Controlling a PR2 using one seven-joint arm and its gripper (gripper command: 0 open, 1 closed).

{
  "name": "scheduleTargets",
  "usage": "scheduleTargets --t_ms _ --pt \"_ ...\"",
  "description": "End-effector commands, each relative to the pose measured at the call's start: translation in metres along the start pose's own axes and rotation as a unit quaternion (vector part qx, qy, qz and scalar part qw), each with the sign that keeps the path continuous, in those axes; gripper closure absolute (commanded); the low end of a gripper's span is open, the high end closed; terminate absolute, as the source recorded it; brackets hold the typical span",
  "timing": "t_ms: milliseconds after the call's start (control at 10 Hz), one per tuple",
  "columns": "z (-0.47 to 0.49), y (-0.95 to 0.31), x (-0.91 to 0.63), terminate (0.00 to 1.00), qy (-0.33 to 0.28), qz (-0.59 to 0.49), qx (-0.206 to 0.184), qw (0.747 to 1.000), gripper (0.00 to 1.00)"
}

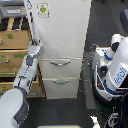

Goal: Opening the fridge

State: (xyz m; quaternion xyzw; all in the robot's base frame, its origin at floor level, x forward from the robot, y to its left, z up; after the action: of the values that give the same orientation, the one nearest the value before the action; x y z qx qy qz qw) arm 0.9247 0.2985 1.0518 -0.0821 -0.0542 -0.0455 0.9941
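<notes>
Floor: dark grey floor (pixel 100 25) fills the exterior view's right side and runs down past the appliances.
Fridge: tall cream fridge (pixel 65 30) stands upright in the middle of the view, reaching from the top edge down to the lower part of the frame.
Upper door: large door with a small green sticker (pixel 43 9) near its top corner on the exterior view's left; the door looks flush with the body, no gap that I can make out.
Lower drawers: two drawers below the door, each with a curved silver handle, the upper handle (pixel 59 62) above the lower handle (pixel 61 81).
Cabinet: tan wooden cabinet (pixel 12 47) stands just beside the fridge on the exterior view's left, with drawer fronts and dark items on top.
Arm: grey and white arm (pixel 22 80) rises from the lower corner on the exterior view's left, in front of the cabinet.
Claw: claw (pixel 35 46) sits at the fridge's edge on the exterior view's left, at the height of the door's lower part, touching or very nearly touching that edge.
Claw state: too blurred to tell whether the fingers are apart or together.
Second robot body: white and blue robot body (pixel 112 70) stands on the exterior view's right, apart from the fridge, with cables near its base.
</notes>
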Motion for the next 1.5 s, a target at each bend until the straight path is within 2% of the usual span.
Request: scheduleTargets --t_ms 100,900,1200,1400,1500 --pt "-0.025 0.005 0.002 0.0 0.002 -0.001 0.001 1.0 1.0" --pt "-0.025 0.008 -0.011 0.0 0.005 -0.003 0.003 1.0 1.0" --pt "-0.001 -0.034 -0.086 0.0 0.001 -0.074 0.012 0.997 1.0" --pt "0.053 -0.063 -0.198 0.0 -0.014 -0.149 -0.004 0.989 1.0" --pt "0.109 -0.087 -0.264 0.0 -0.036 -0.191 -0.008 0.981 1.0"
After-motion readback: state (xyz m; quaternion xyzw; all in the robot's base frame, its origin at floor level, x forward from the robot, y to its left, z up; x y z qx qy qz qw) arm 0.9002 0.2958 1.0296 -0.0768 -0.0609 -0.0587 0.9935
